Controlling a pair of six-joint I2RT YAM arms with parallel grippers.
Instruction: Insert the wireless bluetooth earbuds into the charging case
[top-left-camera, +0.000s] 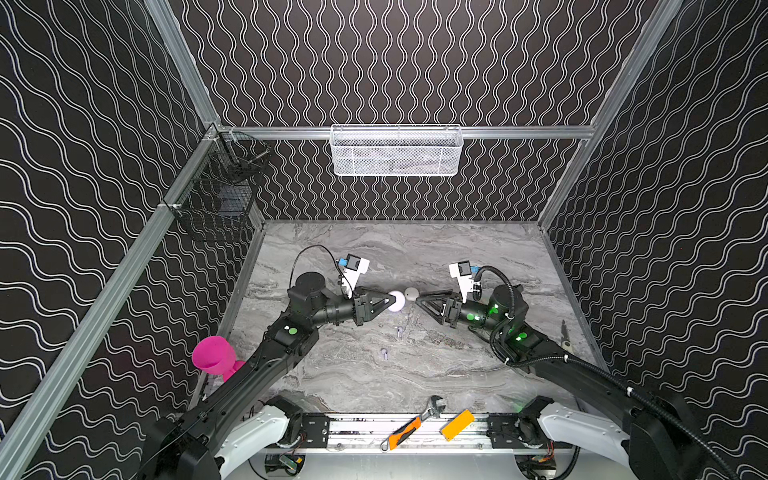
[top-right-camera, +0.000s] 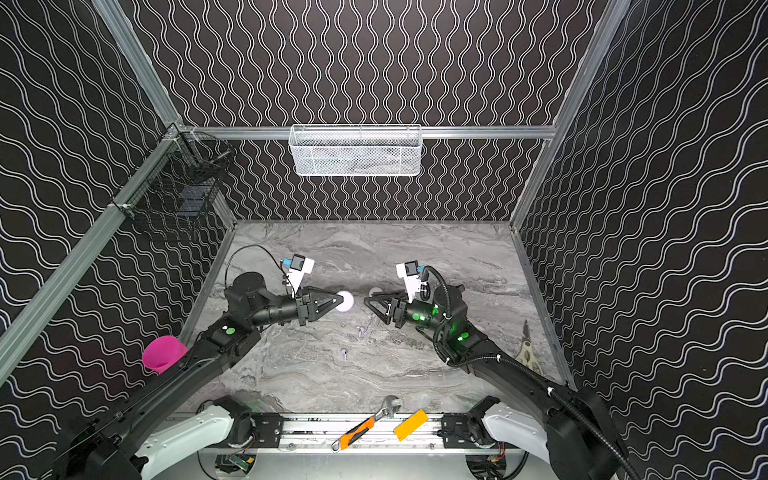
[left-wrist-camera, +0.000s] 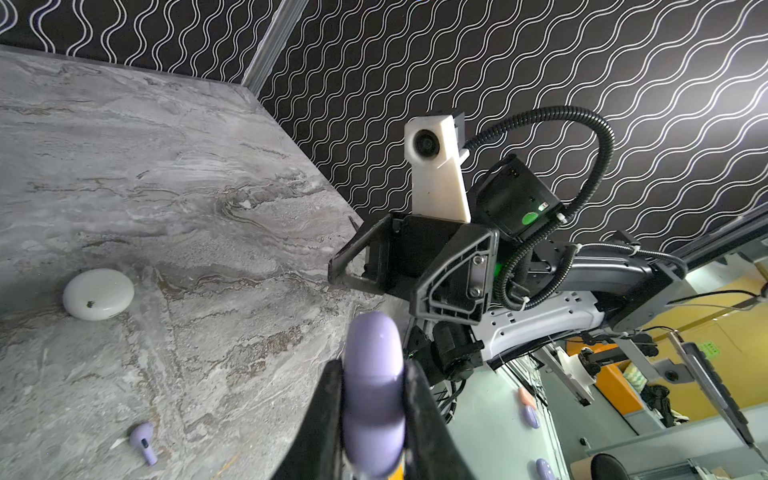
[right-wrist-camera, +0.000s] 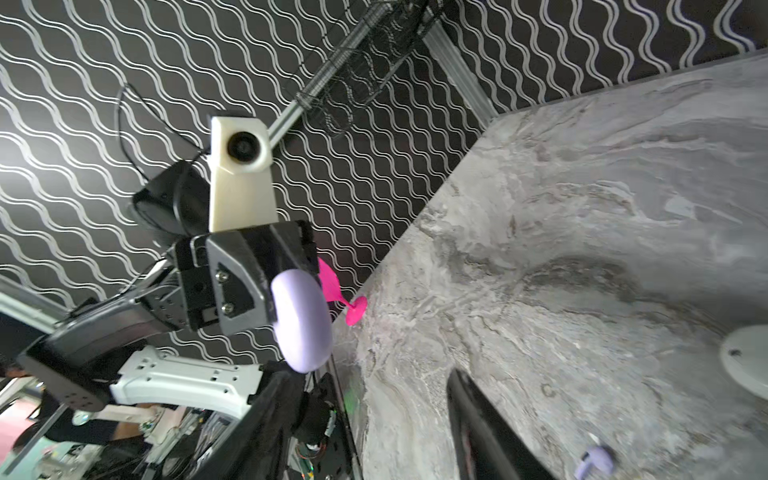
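lavender case (left-wrist-camera: 372, 399) part-hidden in L end effector (left-wrist-camera: 372, 370), white case (right-wrist-camera: 748, 361) cut off

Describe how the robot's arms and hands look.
The left arm and right arm are black with white base shells and green lights. The left hand and right hand are black triangular frames under white camera mounts. A ribbed black hose follows the right arm; a thin black cable the left.
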